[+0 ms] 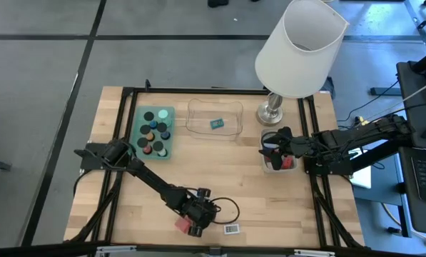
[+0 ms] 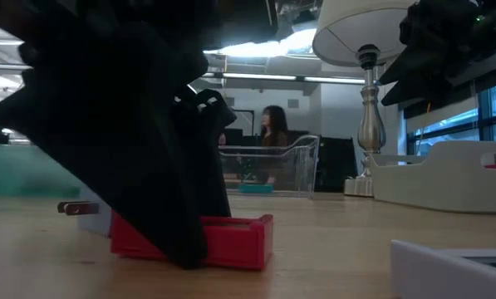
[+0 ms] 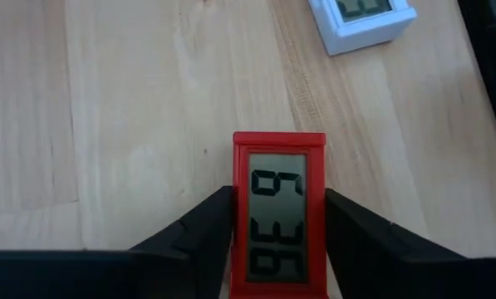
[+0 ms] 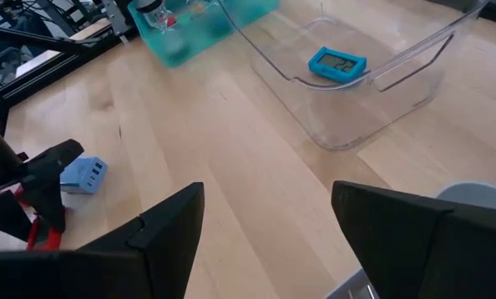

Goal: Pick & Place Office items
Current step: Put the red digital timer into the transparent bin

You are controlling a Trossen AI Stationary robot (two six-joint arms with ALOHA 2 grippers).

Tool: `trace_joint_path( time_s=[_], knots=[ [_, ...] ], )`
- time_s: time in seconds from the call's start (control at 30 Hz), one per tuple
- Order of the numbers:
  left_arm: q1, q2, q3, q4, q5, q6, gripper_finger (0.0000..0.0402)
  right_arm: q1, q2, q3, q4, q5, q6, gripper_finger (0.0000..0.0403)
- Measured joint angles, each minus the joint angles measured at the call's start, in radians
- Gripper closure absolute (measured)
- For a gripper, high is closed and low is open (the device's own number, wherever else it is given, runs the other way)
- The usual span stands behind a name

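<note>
A red office item with a digit display [image 3: 279, 216] lies near the table's front edge [image 1: 183, 225], and my left gripper [image 3: 279, 208] is closing on it. A white display item [image 3: 364, 21] lies just to its right [image 1: 232, 229]. A pale blue plug-like item [image 4: 83, 174] lies beside the left arm. My right gripper [image 4: 268, 241] hangs open and empty over the grey tray [image 1: 270, 165] at the right, which holds a red piece [image 1: 286, 163]. A blue display item [image 4: 337, 62] lies in the clear tray [image 1: 214, 118]. My left gripper has the red item's two long sides [image 3: 241, 218] between its two fingers [image 3: 206, 228], at the end nearer the wrist. The fingers slant down from the table's far left and run along the item. It lies flat on the table, display up [image 2: 231, 241].
The green tray [image 1: 154, 132] at the far left holds several coloured bottles with black tops. A big white-shaded lamp [image 1: 298, 50] stands at the far right. Bare wood lies between the trays and the front edge. A person sits in the room behind [image 2: 272, 137].
</note>
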Motion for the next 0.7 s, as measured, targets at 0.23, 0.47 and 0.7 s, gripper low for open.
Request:
trace_joint_path(
  time_s=[0.23,0.47,0.7],
  knots=[
    [0.049,-0.092,-0.006,-0.028,0.011,0.05,0.026,0.0,0.0,0.0,0.0,0.0,0.0,0.0135],
    [0.155,-0.268,-0.004,-0.054,-0.054,0.158,0.026,0.0,0.0,0.0,0.0,0.0,0.0,0.0135],
    [0.344,-0.408,-0.002,-0.13,-0.149,0.294,0.026,0.0,0.0,0.0,0.0,0.0,0.0,0.0135]
  ],
)
